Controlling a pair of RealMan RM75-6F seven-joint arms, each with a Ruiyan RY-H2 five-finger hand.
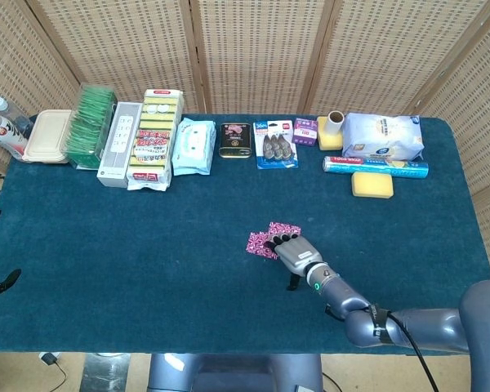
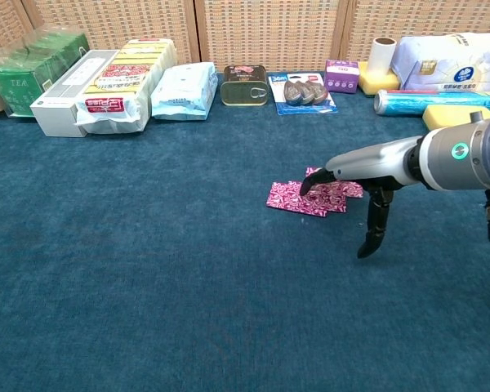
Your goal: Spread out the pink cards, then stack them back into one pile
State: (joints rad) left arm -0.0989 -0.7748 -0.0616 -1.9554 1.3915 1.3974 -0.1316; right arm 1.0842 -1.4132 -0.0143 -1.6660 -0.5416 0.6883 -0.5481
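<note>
R hand (image 2: 367, 167) atop cards (image 2: 298, 198), mid-table (image 2: 147, 310).
</note>
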